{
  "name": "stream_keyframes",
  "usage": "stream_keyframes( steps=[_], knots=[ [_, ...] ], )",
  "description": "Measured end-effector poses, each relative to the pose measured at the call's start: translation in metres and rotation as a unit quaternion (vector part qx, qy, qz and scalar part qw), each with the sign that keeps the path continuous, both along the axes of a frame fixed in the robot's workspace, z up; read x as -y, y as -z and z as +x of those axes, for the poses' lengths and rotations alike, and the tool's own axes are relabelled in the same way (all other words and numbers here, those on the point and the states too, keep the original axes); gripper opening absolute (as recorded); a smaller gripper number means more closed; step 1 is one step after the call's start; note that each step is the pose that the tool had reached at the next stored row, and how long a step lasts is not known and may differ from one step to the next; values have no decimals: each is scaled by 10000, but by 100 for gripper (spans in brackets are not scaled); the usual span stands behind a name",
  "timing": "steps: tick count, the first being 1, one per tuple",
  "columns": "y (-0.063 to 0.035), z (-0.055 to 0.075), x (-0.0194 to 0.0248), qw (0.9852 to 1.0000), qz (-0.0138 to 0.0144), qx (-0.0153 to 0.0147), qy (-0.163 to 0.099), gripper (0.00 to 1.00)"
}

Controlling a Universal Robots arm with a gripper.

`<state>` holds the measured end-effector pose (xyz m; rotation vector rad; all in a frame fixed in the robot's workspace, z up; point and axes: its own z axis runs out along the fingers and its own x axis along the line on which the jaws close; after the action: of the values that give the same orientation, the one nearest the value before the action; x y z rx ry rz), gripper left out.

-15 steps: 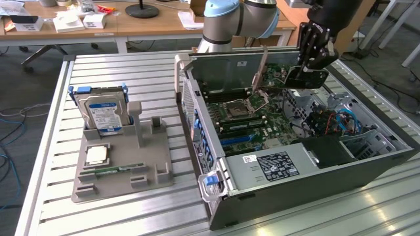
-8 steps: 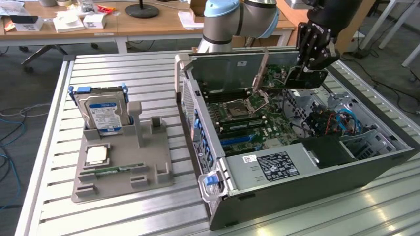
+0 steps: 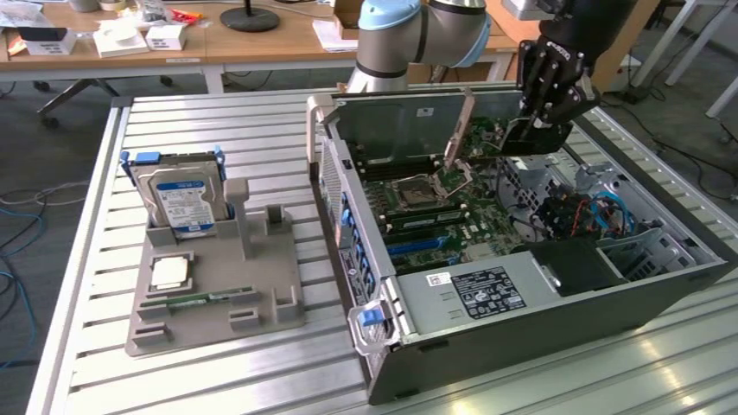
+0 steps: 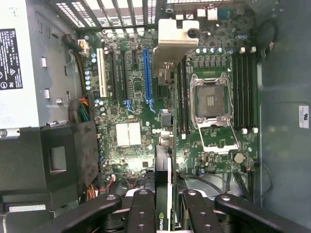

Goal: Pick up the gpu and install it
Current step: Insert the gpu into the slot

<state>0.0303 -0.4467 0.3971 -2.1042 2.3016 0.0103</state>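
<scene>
My gripper [image 3: 533,130] hangs over the open computer case [image 3: 381,259], above the motherboard [image 3: 444,220]. It is shut on the gpu [image 3: 489,137], a thin dark card with a tan metal end bracket [image 3: 464,121]. In the wrist view the gpu [image 4: 163,170] is seen edge-on between the black fingers [image 4: 142,208], and its bracket [image 4: 175,39] points toward the case's rear wall. The card hovers beside the long blue slot [image 4: 147,73], between that slot and the empty processor socket [image 4: 212,104]. It is apart from the board.
A power supply [image 3: 485,290] and a black fan shroud [image 3: 571,264] fill the near end of the case. On the slatted table, at the exterior view's left, a grey fixture [image 3: 276,298] holds a blue-labelled hard drive [image 3: 179,194], a processor chip [image 3: 171,275] and a memory stick [image 3: 207,300].
</scene>
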Motion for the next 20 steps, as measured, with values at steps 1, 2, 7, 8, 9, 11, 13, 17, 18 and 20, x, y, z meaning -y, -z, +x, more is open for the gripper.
stream_keyframes(
  steps=[1, 2, 7, 8, 9, 11, 13, 17, 18, 20],
  knots=[
    [0, 0, 0, 10000, -1, -6, -4, 26],
    [1, 0, 0, 10000, 0, -14, -7, 26],
    [1, 0, 0, 10000, 0, -24, -8, 26],
    [1, 0, 0, 10000, 0, -25, -8, 26],
    [1, 0, 0, 10000, 0, -24, -8, 26],
    [1, 0, 0, 10000, 0, -24, -8, 26],
    [1, 0, 0, 10000, 0, -24, -31, 26],
    [2, 0, 0, 10000, 0, -24, -54, 26],
    [2, 0, 0, 10000, 0, -24, -57, 26],
    [2, 0, 0, 9999, 0, -24, -105, 26]
  ],
)
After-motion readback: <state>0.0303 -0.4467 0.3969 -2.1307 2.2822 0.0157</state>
